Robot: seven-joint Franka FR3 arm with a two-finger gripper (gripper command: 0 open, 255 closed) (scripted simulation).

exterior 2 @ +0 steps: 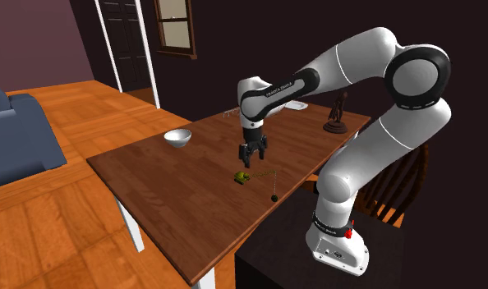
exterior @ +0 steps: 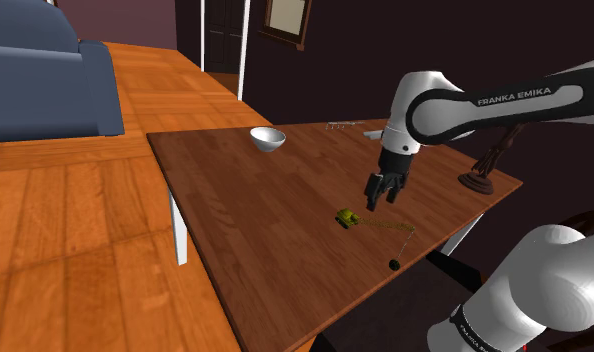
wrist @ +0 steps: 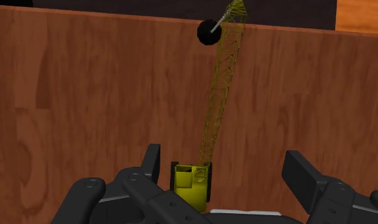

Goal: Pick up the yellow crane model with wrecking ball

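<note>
The yellow crane model (exterior: 347, 216) lies on the brown wooden table (exterior: 245, 200) near its front edge. Its thin lattice boom (exterior: 390, 227) runs toward the edge, and the black wrecking ball (exterior: 394, 264) rests beside the boom's tip. My black gripper (exterior: 382, 195) hangs open a little above and just behind the crane's cab, holding nothing. From the second exterior view the gripper (exterior 2: 252, 158) is right over the crane (exterior 2: 243, 176). Through the wrist camera the cab (wrist: 192, 181) sits between the spread fingers (wrist: 151, 162), closer to one of them, with the boom (wrist: 223, 70) reaching away to the ball (wrist: 208, 33).
A white bowl (exterior: 267, 139) stands at the table's far side. A dark figurine on a round base (exterior: 482, 170) stands at the shoulder view's right end of the table. A blue sofa (exterior: 45, 80) stands on the wooden floor beyond.
</note>
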